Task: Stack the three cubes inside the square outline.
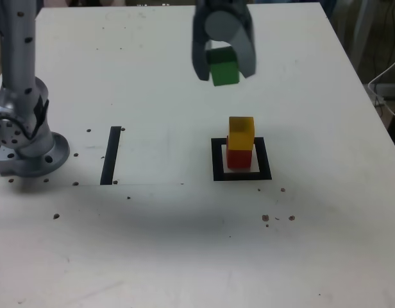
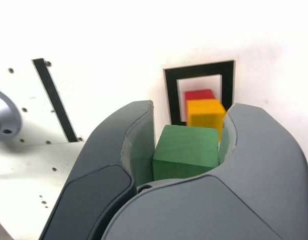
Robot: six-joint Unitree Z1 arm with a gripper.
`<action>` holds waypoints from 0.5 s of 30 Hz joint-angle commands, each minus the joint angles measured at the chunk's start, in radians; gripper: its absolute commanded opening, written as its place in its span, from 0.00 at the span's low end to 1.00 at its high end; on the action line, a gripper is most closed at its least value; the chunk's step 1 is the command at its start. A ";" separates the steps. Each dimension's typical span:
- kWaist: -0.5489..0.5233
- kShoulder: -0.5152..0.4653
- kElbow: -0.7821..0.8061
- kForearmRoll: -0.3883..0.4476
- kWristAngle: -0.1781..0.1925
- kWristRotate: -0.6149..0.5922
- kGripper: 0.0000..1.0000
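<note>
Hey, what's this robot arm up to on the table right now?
It's stacking cubes. The tool is shut on the green cube, held in the air above the table. The yellow cube already sits on the red cube inside the square outline, so green is the last one to place.

Green cube [image 1: 224, 67], yellow cube [image 1: 241, 132], red cube [image 1: 238, 157], black-framed white square outline [image 1: 218, 160].

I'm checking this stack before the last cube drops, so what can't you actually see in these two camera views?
- Red cube: wrist view, mostly hidden behind the yellow cube.
- Green cube: exterior view, its sides are covered by the gripper.
- Square outline: wrist view, near edge mostly hidden by the yellow cube.
- Arm: exterior view, cut off at the top edge.
</note>
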 commanded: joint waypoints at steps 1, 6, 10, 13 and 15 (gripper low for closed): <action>-0.016 0.026 -0.017 0.005 0.000 -0.012 0.13; -0.040 0.065 -0.030 0.002 0.000 -0.031 0.13; -0.046 0.089 -0.024 -0.001 0.001 -0.035 0.13; -0.053 0.103 -0.019 -0.003 0.005 -0.040 0.13; -0.057 0.112 -0.018 -0.006 0.008 -0.045 0.13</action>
